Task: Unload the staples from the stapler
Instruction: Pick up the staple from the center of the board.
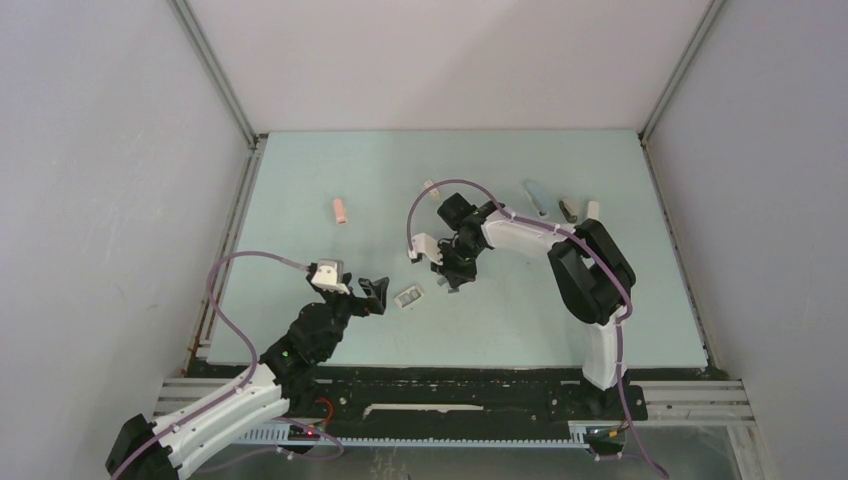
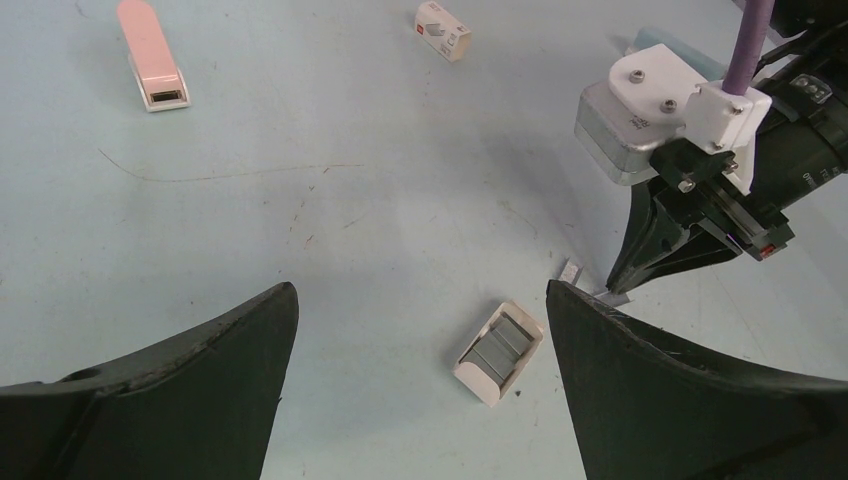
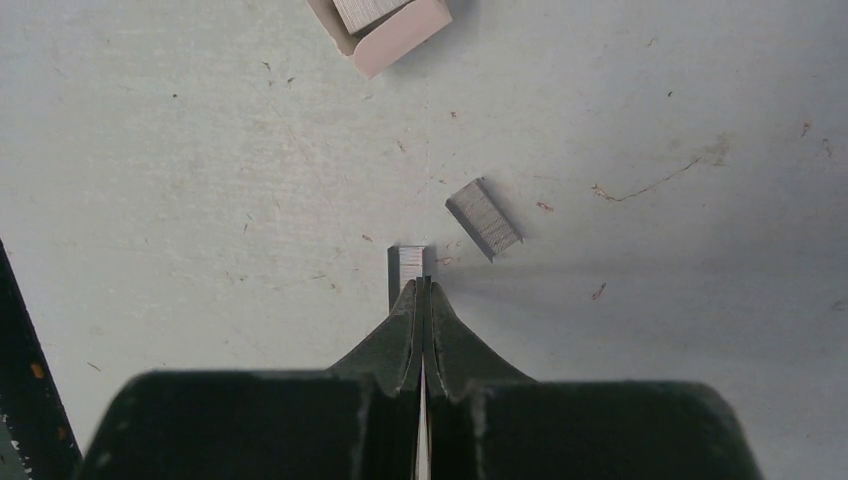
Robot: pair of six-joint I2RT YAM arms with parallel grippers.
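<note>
My right claw (image 3: 422, 285) is pressed shut, its tips low on the table (image 3: 200, 150) and touching one strip of staples (image 3: 408, 262); I cannot tell whether they pinch it. A second strip (image 3: 484, 217) lies just beside, apart from the tips. My left claw (image 2: 422, 292) hangs wide open to the left of a small box (image 2: 500, 352) of grey strips, near the right claw.
</note>
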